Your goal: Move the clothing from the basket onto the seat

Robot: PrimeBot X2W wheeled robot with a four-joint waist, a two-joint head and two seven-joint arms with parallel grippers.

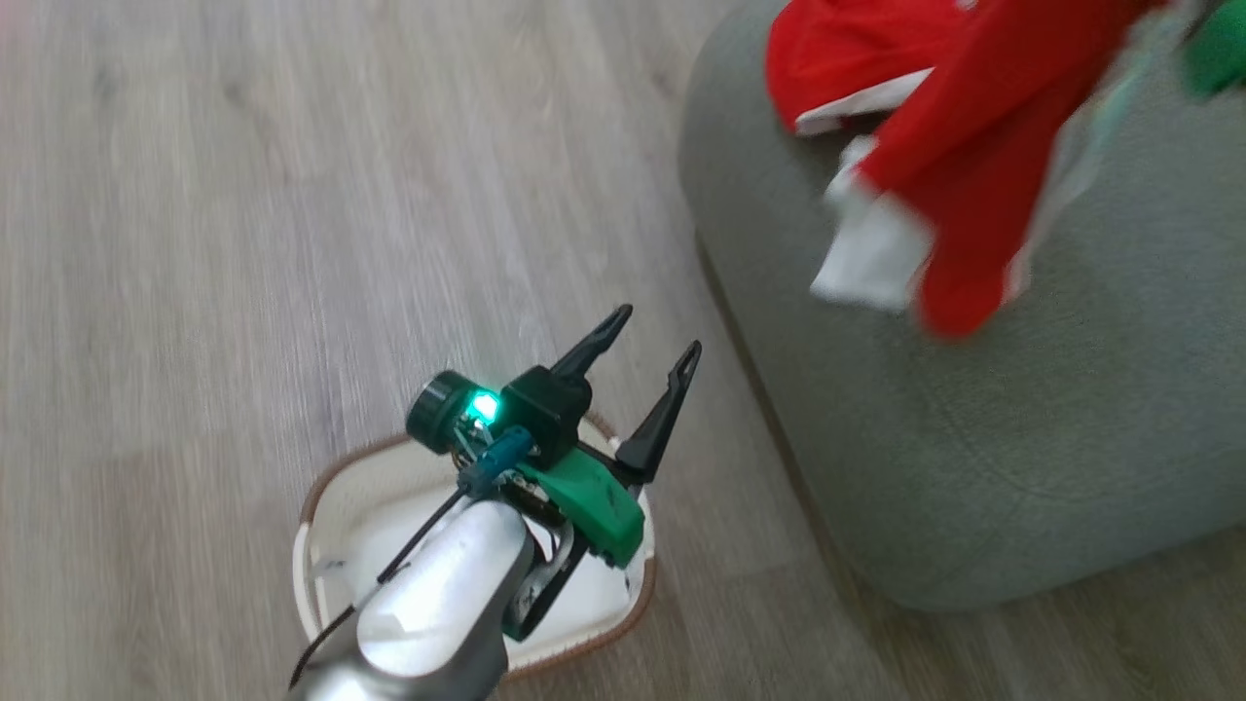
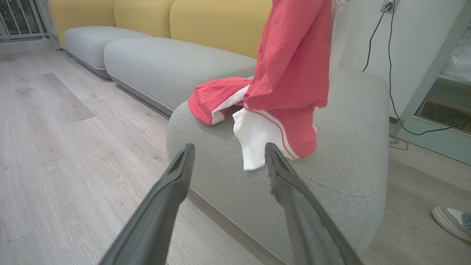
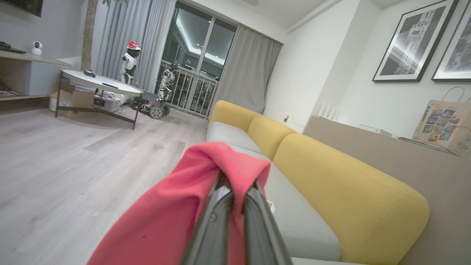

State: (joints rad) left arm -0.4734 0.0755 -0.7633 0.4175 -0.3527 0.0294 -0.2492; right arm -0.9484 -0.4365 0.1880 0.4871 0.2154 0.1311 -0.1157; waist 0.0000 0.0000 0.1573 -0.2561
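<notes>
A red garment [image 1: 973, 166] with white trim hangs over the grey-green seat [image 1: 973, 438], its lower end near the cushion. My right gripper [image 3: 237, 184] is shut on its top fold [image 3: 176, 221]. A second red garment [image 1: 837, 58] lies crumpled on the seat's far part. In the left wrist view the hanging garment [image 2: 294, 66] drops beside the lying one [image 2: 213, 99] on the seat [image 2: 349, 140]. My left gripper [image 1: 658, 333] stands open and holds nothing, above the white basket [image 1: 321, 487] with its brown rim. The arm hides part of the basket. The left gripper [image 2: 229, 147] points at the seat's corner.
Pale wood floor lies left of the seat. Yellow sofa backs [image 3: 349, 191] run behind the grey cushions. A shoe [image 2: 452, 221] shows on the floor at the right, near a black cable [image 2: 390, 92]. A round table [image 3: 99, 82] stands far across the room.
</notes>
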